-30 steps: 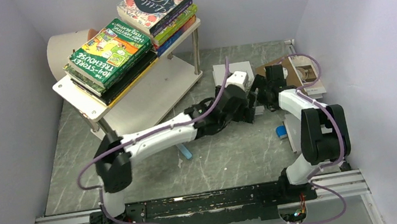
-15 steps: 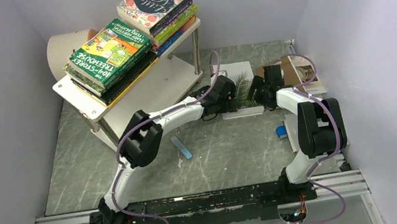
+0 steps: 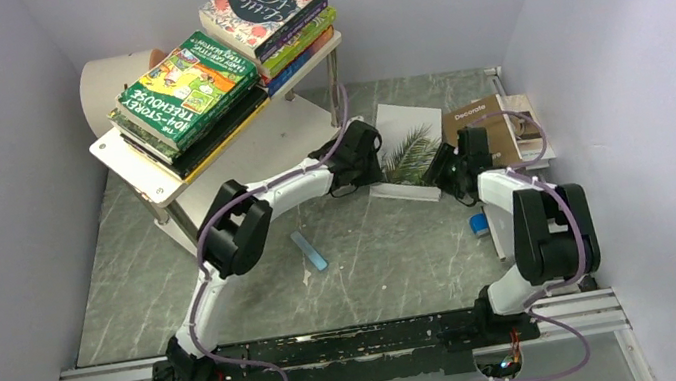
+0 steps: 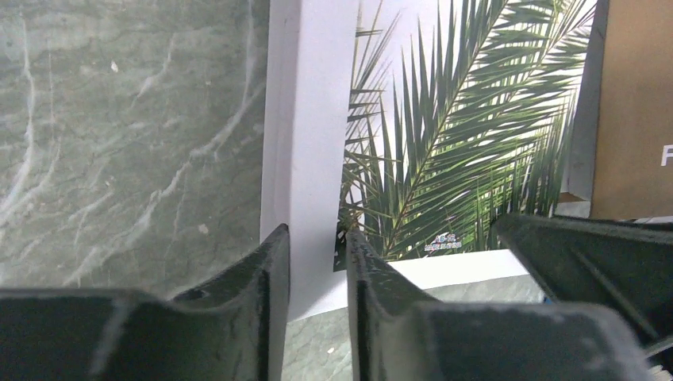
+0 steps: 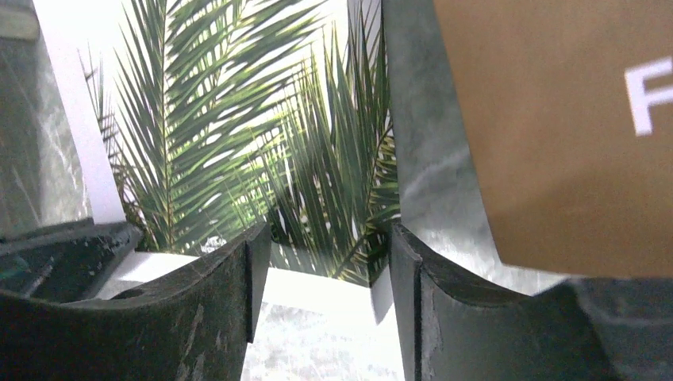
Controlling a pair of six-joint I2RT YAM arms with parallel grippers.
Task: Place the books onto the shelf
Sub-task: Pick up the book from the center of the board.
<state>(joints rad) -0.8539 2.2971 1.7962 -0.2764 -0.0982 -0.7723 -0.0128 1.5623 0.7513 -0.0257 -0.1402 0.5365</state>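
A white book with a palm-leaf cover (image 3: 413,144) lies askew on the table right of the shelf (image 3: 270,165). My left gripper (image 3: 372,157) is at its left edge. In the left wrist view the jaws (image 4: 315,238) are shut on the book's white spine (image 4: 305,143), which fills the gap. My right gripper (image 3: 442,170) is at the book's near right corner. Its fingers (image 5: 321,234) stand open astride that corner (image 5: 238,119). A brown book (image 3: 486,123) lies just right of it. Green Treehouse (image 3: 187,87) and floral Little Women (image 3: 264,4) top two stacks on the shelf's upper board.
A white cylinder (image 3: 110,78) lies behind the shelf. A flat blue bar (image 3: 311,251) rests on the marbled table in front of the shelf. A small blue block (image 3: 478,223) sits by the right arm. Walls close in on three sides.
The left arm came down and its gripper narrowed onto the palm-leaf book's left edge. The right gripper also narrowed. The book turned askew, uncovering the brown book's title.
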